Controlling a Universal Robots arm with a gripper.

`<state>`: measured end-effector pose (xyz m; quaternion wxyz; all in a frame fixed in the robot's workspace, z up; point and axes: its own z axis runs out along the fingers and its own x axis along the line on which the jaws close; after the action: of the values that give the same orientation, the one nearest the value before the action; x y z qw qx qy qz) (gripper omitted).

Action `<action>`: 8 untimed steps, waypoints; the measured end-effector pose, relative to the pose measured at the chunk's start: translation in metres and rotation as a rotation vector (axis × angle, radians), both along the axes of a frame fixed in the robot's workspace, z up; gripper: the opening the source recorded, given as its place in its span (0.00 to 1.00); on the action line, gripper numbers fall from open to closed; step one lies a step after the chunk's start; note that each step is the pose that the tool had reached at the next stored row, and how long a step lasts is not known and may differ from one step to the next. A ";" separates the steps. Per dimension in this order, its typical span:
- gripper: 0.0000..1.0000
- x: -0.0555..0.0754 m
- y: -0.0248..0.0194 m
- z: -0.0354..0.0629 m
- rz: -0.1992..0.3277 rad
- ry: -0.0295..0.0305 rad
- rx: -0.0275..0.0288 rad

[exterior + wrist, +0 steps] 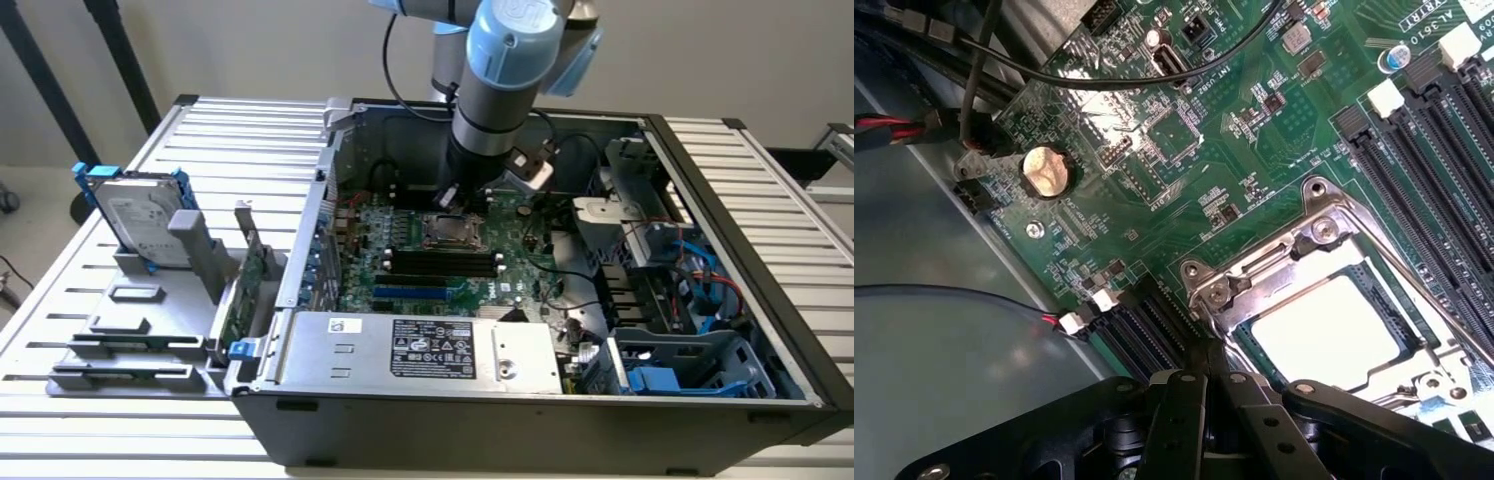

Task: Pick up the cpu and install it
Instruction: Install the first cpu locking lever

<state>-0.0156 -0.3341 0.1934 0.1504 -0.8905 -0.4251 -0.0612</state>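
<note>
I read the arm as working inside the open computer case (747, 250), with the hand (1204, 372) low over the green motherboard (1254, 130) and its tip at the edge of the processor socket. In the exterior view the hand (454, 200) sits directly above that socket. The cpu (1334, 330) appears as a pale square lying flat inside the metal socket frame (1324, 215), between the memory slots (1424, 170) and the hand. I judge it to be resting in the socket, not carried, so the installation step is in hand and the pick-up is done. The hand is clenched, but I cannot tell whether it touches the chip. Any motion from this position calls for a straight vertical path, clear of the socket frame and of the black cable (1104, 80) crossing the board near the coin cell (1044, 170). The hard drive (134, 215) stands in its holder on the desk (240, 130), well apart from the case.
</note>
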 end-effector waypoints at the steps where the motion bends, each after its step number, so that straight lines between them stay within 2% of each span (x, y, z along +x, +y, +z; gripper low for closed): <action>1: 0.11 0.000 -0.0003 0.0001 0.001 0.0002 -0.0001; 8: 0.11 0.001 -0.0004 0.0000 0.008 0.0002 0.0085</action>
<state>-0.0148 -0.3346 0.1933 0.1545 -0.8881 -0.4285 -0.0623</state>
